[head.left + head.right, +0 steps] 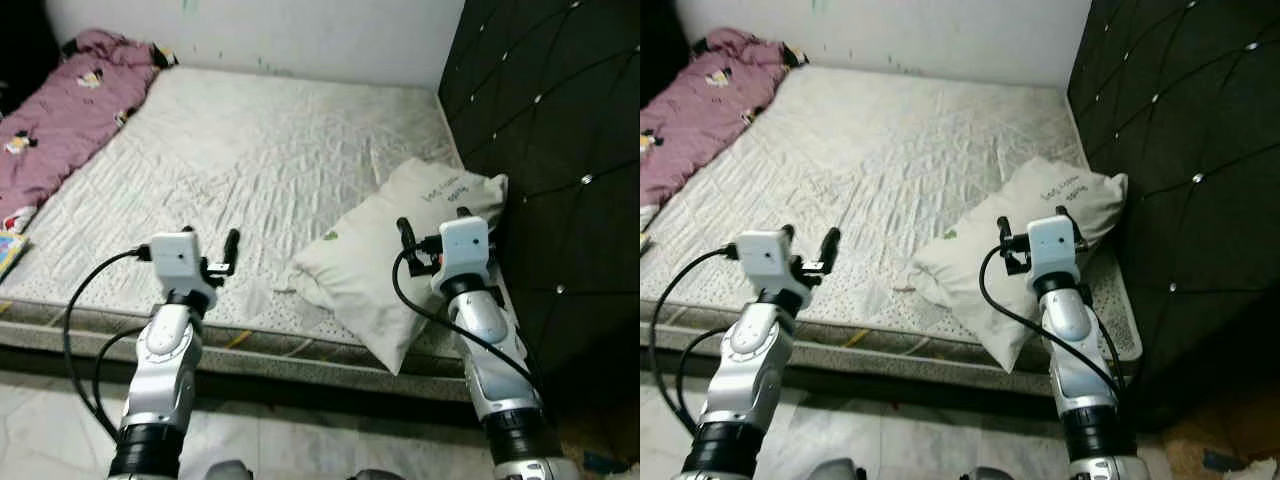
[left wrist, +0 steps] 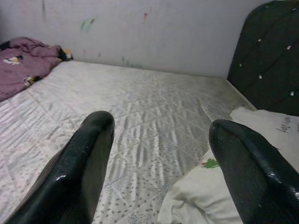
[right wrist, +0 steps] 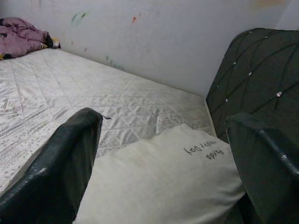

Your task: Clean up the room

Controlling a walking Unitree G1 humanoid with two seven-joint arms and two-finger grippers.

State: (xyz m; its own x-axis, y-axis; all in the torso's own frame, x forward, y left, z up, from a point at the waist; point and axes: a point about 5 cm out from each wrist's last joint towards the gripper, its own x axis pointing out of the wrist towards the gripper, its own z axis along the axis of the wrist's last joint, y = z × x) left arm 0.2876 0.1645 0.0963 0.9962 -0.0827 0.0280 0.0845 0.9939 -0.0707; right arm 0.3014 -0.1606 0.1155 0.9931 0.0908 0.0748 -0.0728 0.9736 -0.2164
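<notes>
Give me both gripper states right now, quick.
Left gripper: open, holding nothing, over the mattress.
Right gripper: open, holding nothing, just above the pillow.

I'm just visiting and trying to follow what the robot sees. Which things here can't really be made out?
- Handwriting on the pillow: too small and upside down in the right wrist view to read.
- Colourful item at the mattress corner: cut off by the left eye view's edge.
- Pink blanket: its prints are too small to identify.
- Pillow's lower corner: overhangs the mattress, out of frame in the right wrist view.
- Left gripper hovers open.
</notes>
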